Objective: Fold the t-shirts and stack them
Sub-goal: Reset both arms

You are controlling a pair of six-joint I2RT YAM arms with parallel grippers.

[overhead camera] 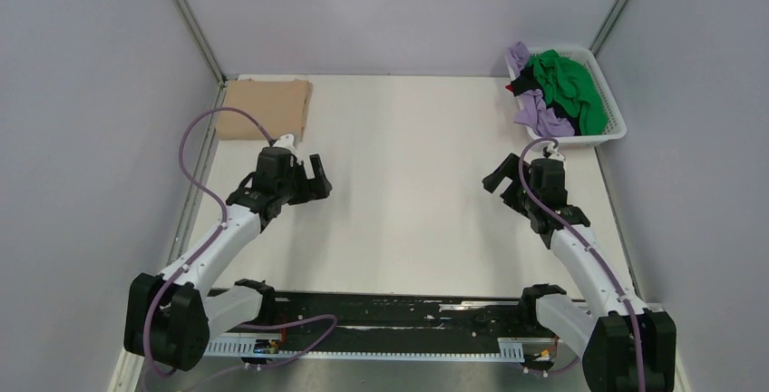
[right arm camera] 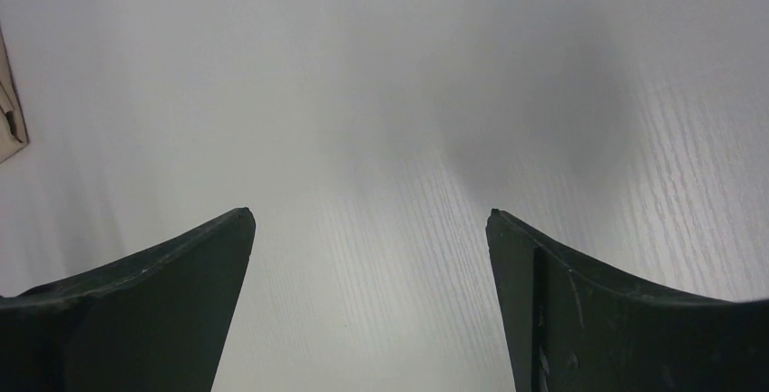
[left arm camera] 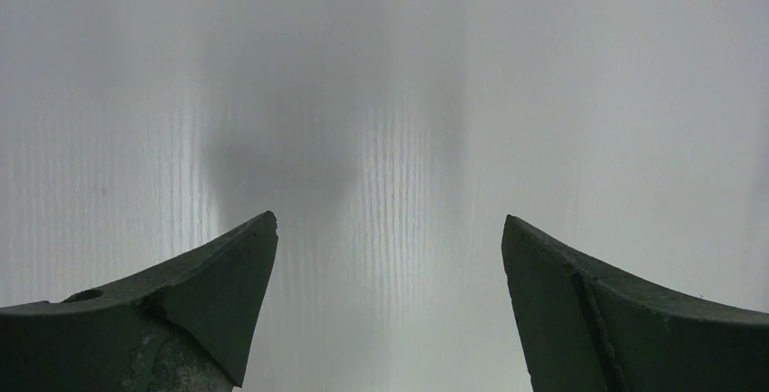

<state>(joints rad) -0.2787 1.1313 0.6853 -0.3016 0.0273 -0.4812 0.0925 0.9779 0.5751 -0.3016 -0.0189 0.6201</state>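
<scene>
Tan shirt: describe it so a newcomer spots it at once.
On the white table, look to the far left corner, beyond the left claw. The tan shirt lies there, a flat folded rectangle. It is the only shirt outside the basket at far right, where the green shirt and lilac shirt sit crumpled.

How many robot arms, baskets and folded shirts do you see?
Robot arms: 2, the left arm and the right arm
Baskets: 1, the white basket
Folded shirts: 1, the tan t-shirt
Total: 4
</scene>
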